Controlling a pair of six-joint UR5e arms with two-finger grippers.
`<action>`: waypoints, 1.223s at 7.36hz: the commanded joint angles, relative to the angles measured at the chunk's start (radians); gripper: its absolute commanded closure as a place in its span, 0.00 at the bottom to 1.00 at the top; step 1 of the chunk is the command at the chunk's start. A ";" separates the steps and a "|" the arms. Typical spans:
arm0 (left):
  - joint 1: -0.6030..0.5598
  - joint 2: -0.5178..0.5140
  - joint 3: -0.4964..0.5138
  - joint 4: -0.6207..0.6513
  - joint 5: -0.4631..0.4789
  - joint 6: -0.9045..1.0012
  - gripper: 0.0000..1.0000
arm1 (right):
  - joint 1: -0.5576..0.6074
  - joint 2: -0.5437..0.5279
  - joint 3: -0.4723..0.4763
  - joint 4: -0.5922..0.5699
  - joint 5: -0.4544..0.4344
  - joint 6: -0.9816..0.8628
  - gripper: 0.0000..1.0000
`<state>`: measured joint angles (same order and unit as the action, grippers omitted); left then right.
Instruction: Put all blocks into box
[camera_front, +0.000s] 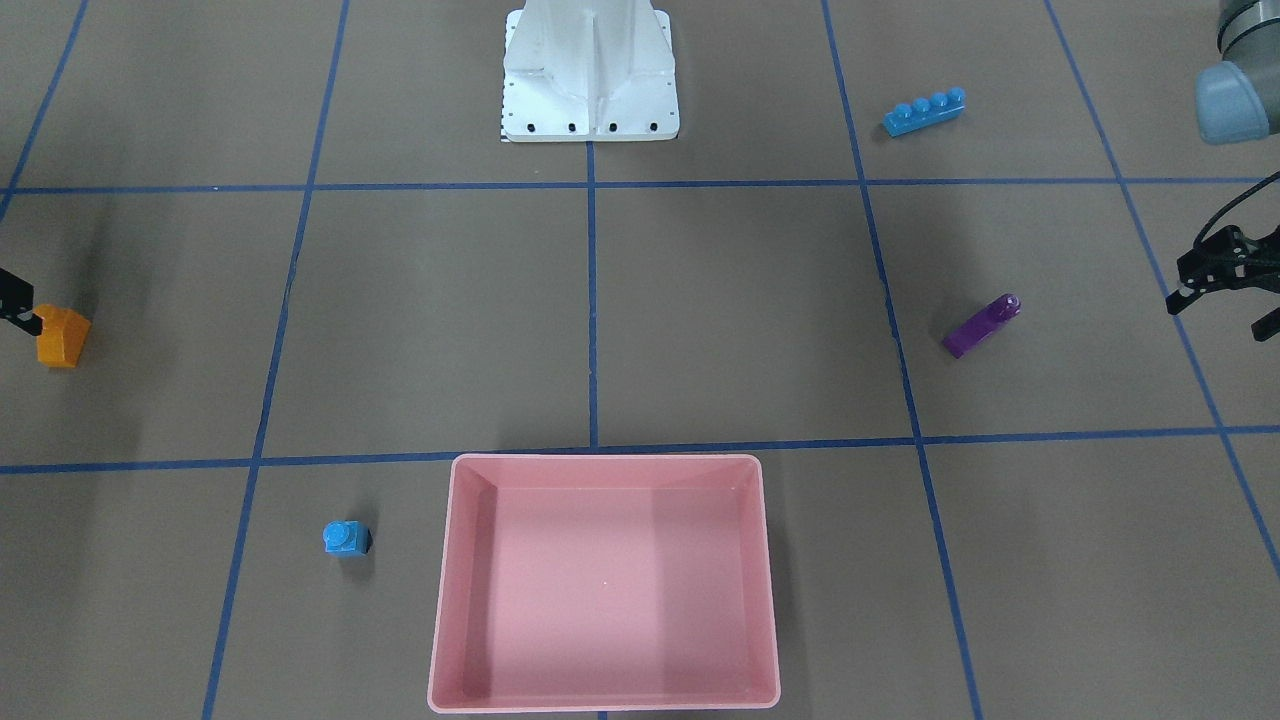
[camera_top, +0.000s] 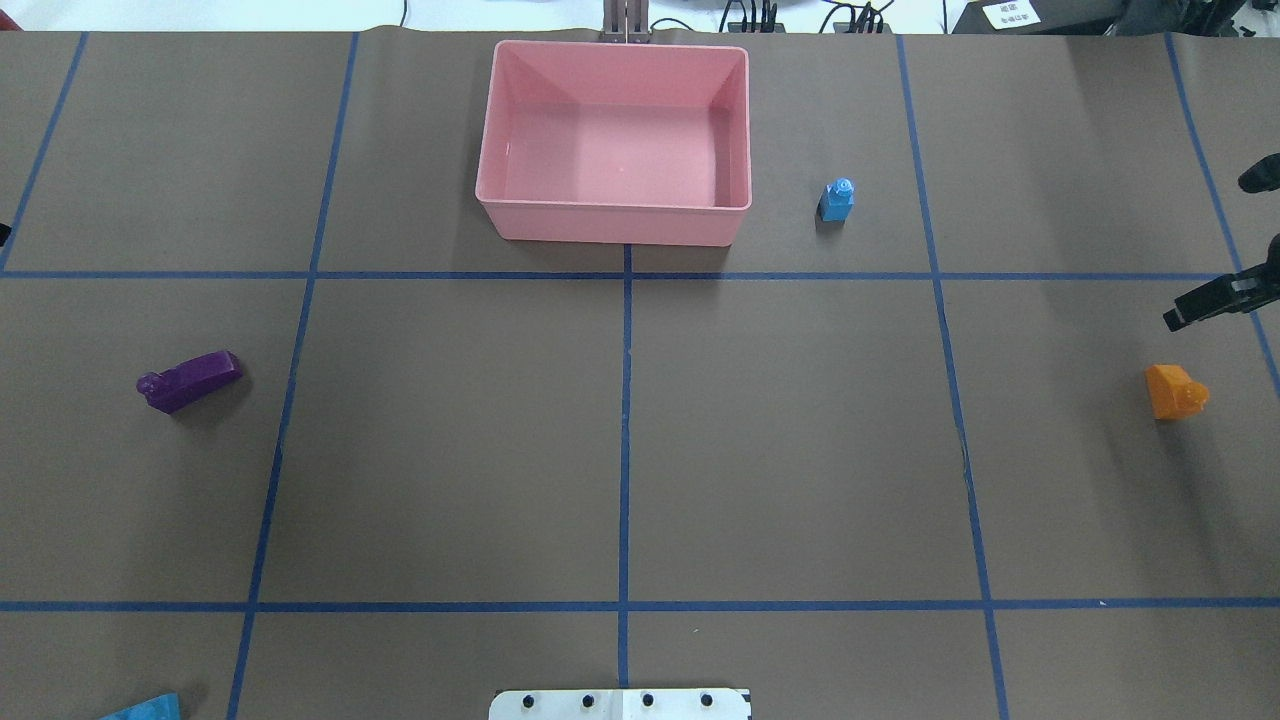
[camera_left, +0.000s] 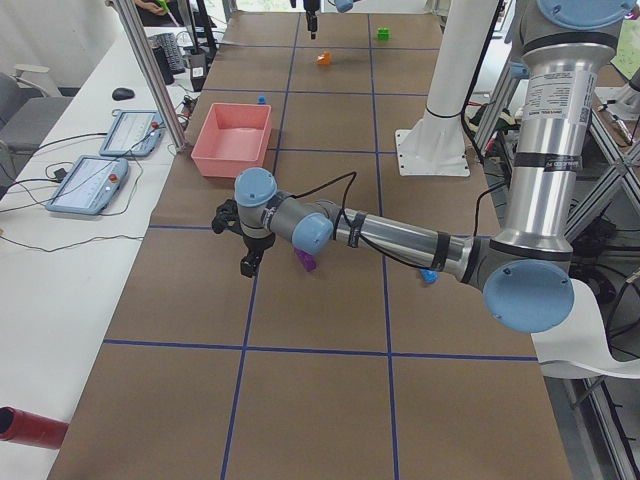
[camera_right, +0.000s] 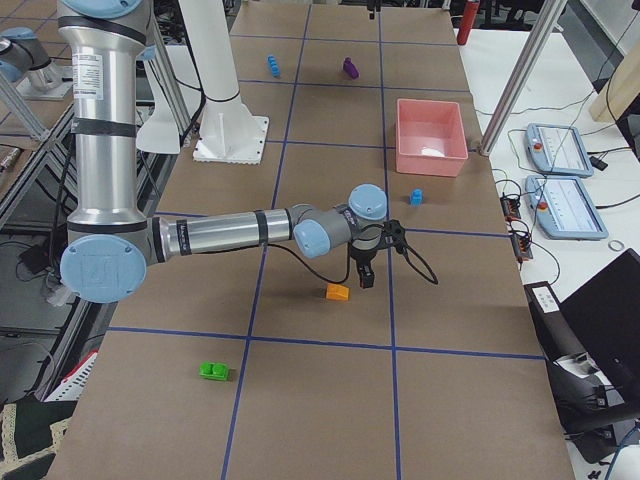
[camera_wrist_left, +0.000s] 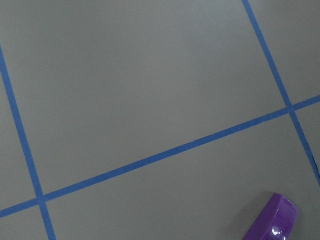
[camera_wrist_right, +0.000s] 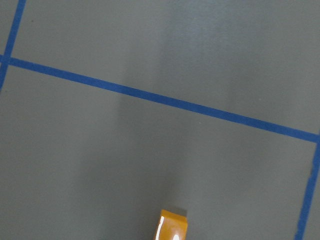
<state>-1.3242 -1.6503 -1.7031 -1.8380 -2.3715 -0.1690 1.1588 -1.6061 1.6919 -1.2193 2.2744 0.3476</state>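
Across the brown tabletop (camera_front: 700, 300) the blocks lie scattered, all outside the pink box (camera_top: 610, 225). The small blue cube (camera_front: 346, 538) stands just beside the box. The long blue bar (camera_front: 924, 111) lies off to one side of the white base (camera_front: 590, 90), and the green block (camera_right: 213, 371) sits far out at the right arm's end. Both tools hang with fingers spread, pinching nothing: the right tool (camera_top: 1208, 250) near the orange block (camera_front: 62, 336), the left tool (camera_front: 1215, 315) near the purple block (camera_front: 981, 325).
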 joint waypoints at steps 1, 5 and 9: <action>0.000 -0.002 0.000 -0.001 0.000 0.000 0.00 | -0.050 -0.003 -0.069 0.043 -0.024 0.038 0.00; 0.000 0.000 -0.009 0.002 0.000 0.003 0.00 | -0.088 -0.020 -0.107 0.041 -0.009 0.048 0.02; 0.000 0.000 -0.027 0.008 -0.006 -0.001 0.00 | -0.113 -0.041 -0.116 0.027 -0.022 0.069 1.00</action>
<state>-1.3238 -1.6506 -1.7171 -1.8360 -2.3730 -0.1673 1.0472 -1.6301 1.5783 -1.1892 2.2619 0.4008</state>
